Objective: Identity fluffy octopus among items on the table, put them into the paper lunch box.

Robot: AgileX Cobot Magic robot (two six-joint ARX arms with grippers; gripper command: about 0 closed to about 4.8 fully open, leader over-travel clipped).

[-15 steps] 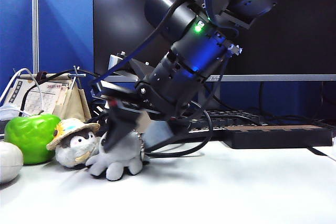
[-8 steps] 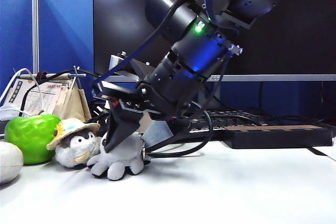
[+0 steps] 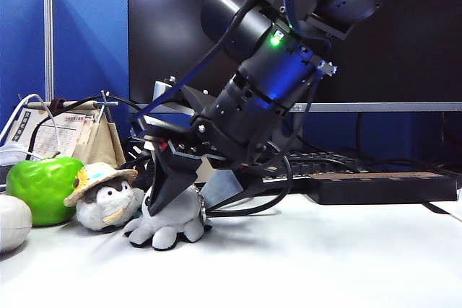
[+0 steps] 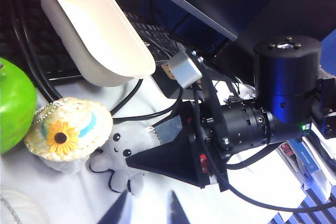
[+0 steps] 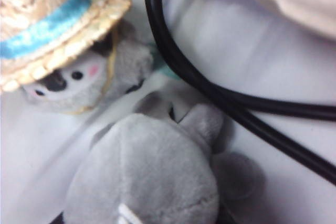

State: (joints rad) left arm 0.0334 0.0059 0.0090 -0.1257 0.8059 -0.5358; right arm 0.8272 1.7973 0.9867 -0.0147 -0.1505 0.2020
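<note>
The fluffy octopus (image 3: 167,223) sits on the counter (image 3: 303,265) beside the penguin (image 3: 105,201), clamped in the right tool (image 3: 171,194). The left tool (image 4: 147,211) hangs apart, empty. Lifting and dropping it into the paper lunch box (image 4: 94,32) remain.

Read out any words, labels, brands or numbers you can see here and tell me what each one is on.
Nothing reads clearly.
Monitor: small pale logo on its lower bezel, too small to read.
Printed paper sheet behind the penguin plush: rows of print, too blurred.
Fluffy octopus, paper lunch box, right gripper: no text.
</note>
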